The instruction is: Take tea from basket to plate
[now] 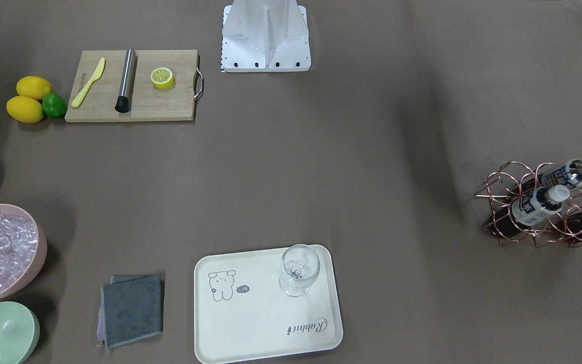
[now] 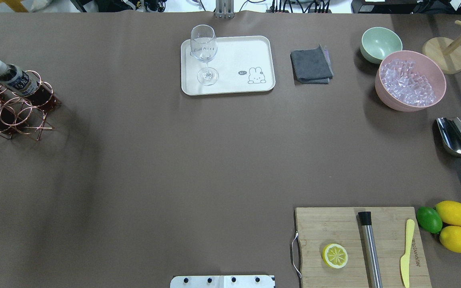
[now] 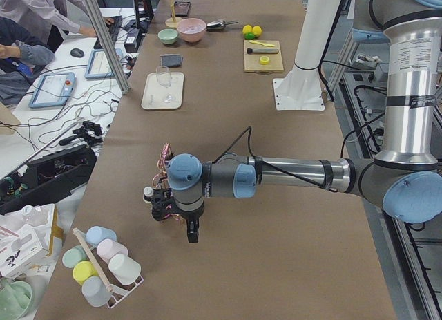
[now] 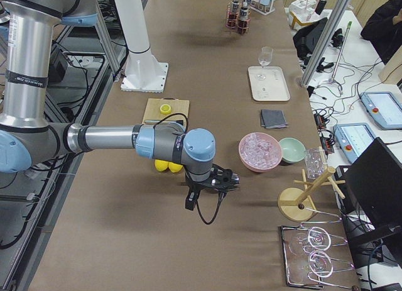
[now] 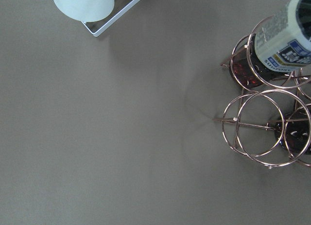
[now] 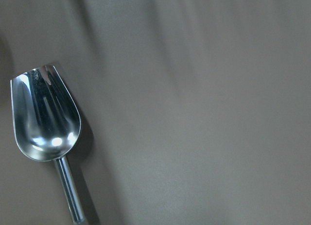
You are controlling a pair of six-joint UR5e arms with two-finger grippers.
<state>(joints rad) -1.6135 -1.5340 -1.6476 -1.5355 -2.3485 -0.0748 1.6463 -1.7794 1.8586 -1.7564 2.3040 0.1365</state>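
- Seeing tea (image 1: 532,206) standing upright in basket (image 1: 516,174), well apart from plate (image 1: 260,303).
- Hovering left tool (image 3: 167,209) near basket, right tool (image 4: 223,178) over worktop (image 1: 321,177); failing to tell either's grip.

Robotics lab, 2 teach pendants (image 3: 52,89), cable-strewn operator bench (image 3: 24,137)

Left gripper (image 3: 164,208) on the near arm, extended level from the right; black fingers turned down, open or closed not discernible. Directly behind, partly hidden by the wrist: basket (image 3: 166,153), copper rings showing above it. Just beside the gripper, toward the table edge: white cap of one tea (image 3: 147,193). Near, on the camera side: rack of pastel cups (image 3: 97,261). Well beyond: plate (image 3: 153,99) bearing a stemmed glass (image 3: 163,75); farther still, cutting board (image 3: 257,60).
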